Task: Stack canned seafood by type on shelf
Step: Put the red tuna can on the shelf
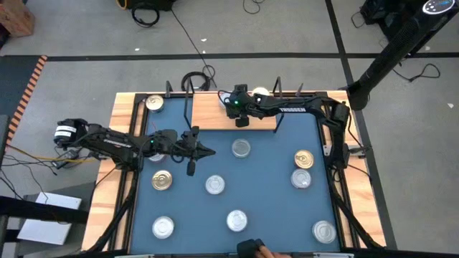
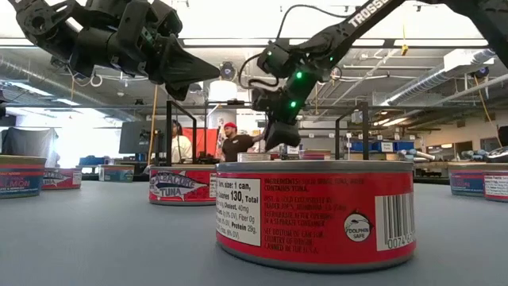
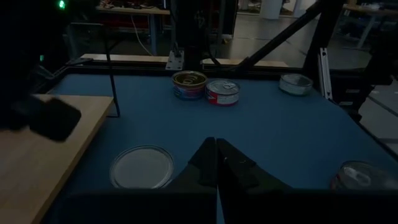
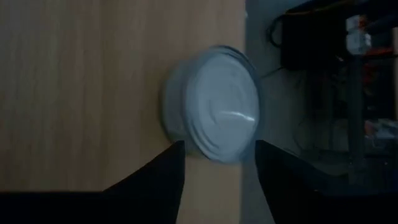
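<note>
Cans (image 1: 241,148) shiny metal, glossy paper labels; shelf (image 1: 215,111) matt wood.

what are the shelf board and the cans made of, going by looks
The shelf looks like light, matte wood, with visible grain in the right wrist view; laminate can't be excluded. The cans, like the nearest can, look like thin metal: shiny silver rim and lid, with a glossy red printed label around the side.

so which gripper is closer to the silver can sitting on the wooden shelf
Right. The right gripper hangs over the shelf with open fingers flanking the can. The left gripper is shut, out over the blue table.
</note>
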You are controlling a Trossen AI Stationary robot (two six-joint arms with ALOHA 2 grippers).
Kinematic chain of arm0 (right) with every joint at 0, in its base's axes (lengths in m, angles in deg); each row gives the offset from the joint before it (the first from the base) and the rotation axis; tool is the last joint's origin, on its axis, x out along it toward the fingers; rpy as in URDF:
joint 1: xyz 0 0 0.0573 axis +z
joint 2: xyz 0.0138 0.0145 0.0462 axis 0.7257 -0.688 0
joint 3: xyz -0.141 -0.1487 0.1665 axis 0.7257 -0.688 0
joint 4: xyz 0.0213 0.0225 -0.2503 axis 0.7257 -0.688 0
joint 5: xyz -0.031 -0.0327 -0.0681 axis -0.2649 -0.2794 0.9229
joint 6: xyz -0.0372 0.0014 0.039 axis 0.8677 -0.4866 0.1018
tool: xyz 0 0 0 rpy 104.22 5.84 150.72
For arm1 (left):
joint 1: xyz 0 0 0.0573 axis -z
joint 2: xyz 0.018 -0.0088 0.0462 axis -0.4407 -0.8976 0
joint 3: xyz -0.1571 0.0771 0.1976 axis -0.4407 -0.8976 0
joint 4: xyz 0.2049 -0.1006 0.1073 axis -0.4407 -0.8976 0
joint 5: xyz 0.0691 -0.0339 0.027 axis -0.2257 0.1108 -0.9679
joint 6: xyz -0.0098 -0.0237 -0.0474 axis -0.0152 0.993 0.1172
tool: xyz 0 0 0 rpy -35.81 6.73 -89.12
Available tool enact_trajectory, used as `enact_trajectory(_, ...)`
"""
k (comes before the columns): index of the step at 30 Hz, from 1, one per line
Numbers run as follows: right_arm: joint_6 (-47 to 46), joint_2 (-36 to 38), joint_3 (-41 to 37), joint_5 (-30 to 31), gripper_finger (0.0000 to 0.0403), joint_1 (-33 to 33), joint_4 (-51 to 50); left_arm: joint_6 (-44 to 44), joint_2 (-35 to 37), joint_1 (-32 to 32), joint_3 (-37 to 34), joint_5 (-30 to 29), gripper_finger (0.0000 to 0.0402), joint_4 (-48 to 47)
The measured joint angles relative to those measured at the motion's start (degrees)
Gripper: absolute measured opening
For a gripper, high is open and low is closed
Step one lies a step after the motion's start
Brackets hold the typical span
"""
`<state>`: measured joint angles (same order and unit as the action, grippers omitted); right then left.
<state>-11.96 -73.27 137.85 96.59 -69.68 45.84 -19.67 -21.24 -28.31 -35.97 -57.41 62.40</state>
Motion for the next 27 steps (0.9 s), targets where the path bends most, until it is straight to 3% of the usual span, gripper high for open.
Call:
enact_trajectory(4,-1.15,3.73,0.0,1.52,0.0163,1.53,-2.09,0.24,0.0,-0.08,0.02,0.0,0.0001,0.07)
enact_trajectory(7,-3.97,7.01,0.0,-0.82,0.0129,2.67,-4.26,-0.52,0.0,-0.09,0.02,-0.22,0.0001,0.07)
enact_trajectory(15,-14.77,13.81,-0.45,-21.54,0.0016,2.27,-9.29,-1.55,0.0,-0.1,0.04,-0.83,0.0001,0.13)
enact_trajectory(22,-16.89,17.41,-10.59,-32.5,0.001,1.85,1.41,-4.33,1.87,-0.14,0.69,-0.87,0.0001,-1.79)
enact_trajectory(27,-20.24,21.28,-17.97,-33.57,0.0006,1.84,11.72,-5.38,4.33,-0.14,4.41,-1.27,0.0001,-12.57)
